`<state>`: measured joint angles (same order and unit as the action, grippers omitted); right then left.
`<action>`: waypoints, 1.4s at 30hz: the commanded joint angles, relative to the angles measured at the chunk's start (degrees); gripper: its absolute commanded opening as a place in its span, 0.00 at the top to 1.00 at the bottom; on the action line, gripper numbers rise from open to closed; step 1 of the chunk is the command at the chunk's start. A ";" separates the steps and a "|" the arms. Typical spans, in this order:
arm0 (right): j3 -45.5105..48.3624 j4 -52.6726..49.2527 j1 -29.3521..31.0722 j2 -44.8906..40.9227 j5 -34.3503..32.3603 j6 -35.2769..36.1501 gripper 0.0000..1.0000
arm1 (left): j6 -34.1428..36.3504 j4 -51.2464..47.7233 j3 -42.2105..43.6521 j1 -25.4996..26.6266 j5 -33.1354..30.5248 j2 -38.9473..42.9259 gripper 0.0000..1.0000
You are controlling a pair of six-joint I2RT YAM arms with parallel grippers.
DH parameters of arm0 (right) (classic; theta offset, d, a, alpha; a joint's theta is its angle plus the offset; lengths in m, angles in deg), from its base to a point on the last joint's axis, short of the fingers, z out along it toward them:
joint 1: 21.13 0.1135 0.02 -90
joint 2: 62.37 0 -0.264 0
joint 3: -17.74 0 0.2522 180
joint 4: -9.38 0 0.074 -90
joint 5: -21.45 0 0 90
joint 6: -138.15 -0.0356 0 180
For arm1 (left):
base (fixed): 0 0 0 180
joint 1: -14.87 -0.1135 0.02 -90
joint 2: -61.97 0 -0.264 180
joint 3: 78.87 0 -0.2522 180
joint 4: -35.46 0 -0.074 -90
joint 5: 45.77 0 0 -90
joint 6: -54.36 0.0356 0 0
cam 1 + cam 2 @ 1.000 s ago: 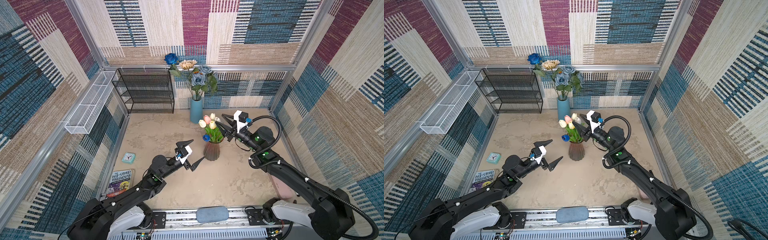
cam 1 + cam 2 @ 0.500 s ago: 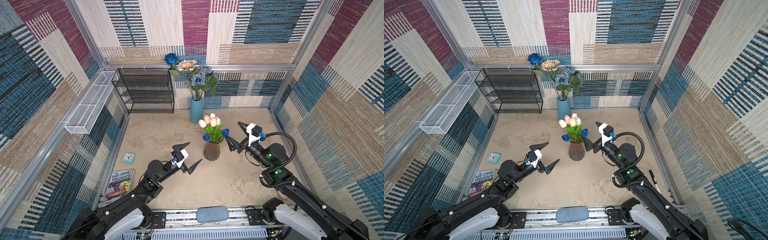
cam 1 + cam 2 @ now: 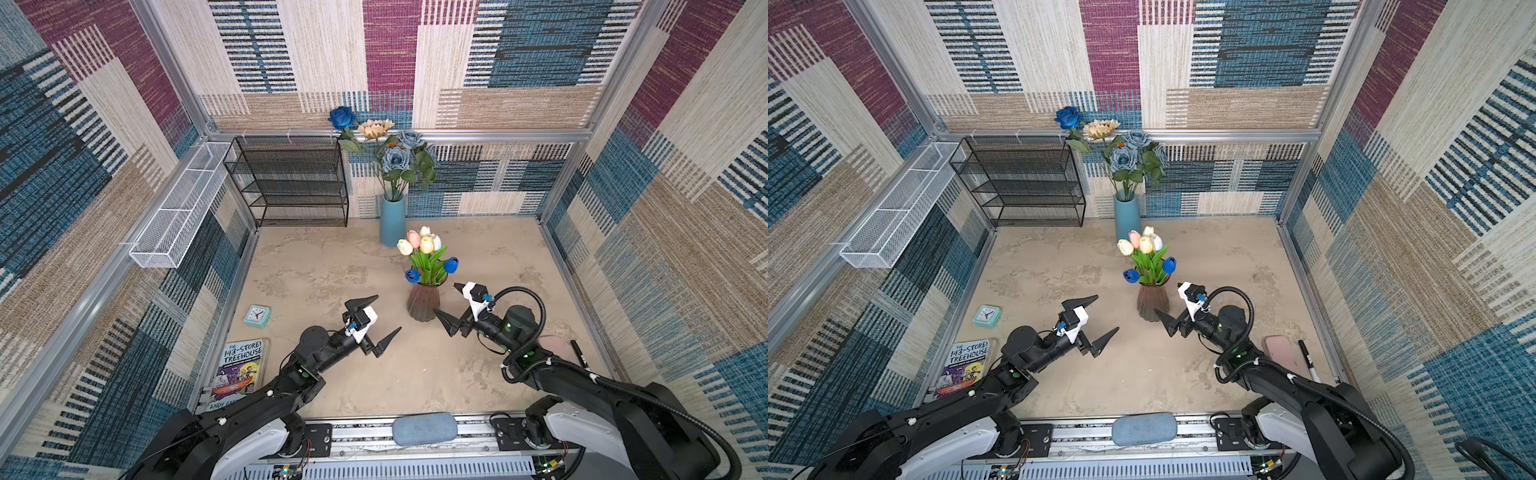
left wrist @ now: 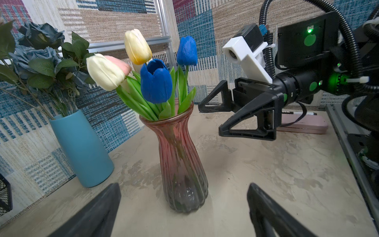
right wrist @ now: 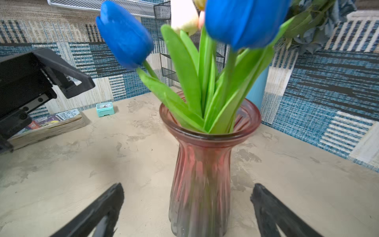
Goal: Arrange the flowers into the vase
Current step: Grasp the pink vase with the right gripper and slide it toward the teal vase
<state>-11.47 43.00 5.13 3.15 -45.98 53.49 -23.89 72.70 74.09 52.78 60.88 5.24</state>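
Note:
A ribbed pink glass vase (image 3: 423, 305) (image 3: 1153, 303) stands mid-table and holds the short tulips (image 3: 426, 253) (image 3: 1148, 253): white, pink, yellow and two blue. Both grippers flank it, apart from it. To its left my left gripper (image 3: 387, 313) (image 3: 1107, 312) (image 4: 183, 187) is open and empty. Close on its right, my right gripper (image 3: 445, 298) (image 3: 1167, 297) (image 5: 187, 187) is also open and empty, facing the vase (image 5: 202, 174). Behind stands a tall blue vase (image 3: 392, 220) (image 4: 82, 149) with the deep-blue rose, cream sunflower and dusty-blue roses (image 3: 395, 158).
A black wire rack (image 3: 291, 183) stands at the back left, with a white mesh basket (image 3: 178, 208) on the left wall. A teal clock (image 3: 257, 316) and a book (image 3: 241, 365) lie front left. A pink case (image 3: 1281, 353) and a pen (image 3: 1308, 361) lie front right.
My right gripper opened, left a second blue tulip in the pink vase, and drew back and down to the vase's right. My left arm pulled back slightly toward the front.

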 commanded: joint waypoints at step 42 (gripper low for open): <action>-18.50 26.31 -5.20 31.85 3.60 -0.63 0.66 | 1.19 6.69 -3.71 -0.03 -0.29 -7.47 0.01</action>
<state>-27.99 63.30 1.92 35.10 -43.38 55.07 -23.45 76.90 70.86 52.78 61.07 -2.17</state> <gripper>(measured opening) 0.653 0.988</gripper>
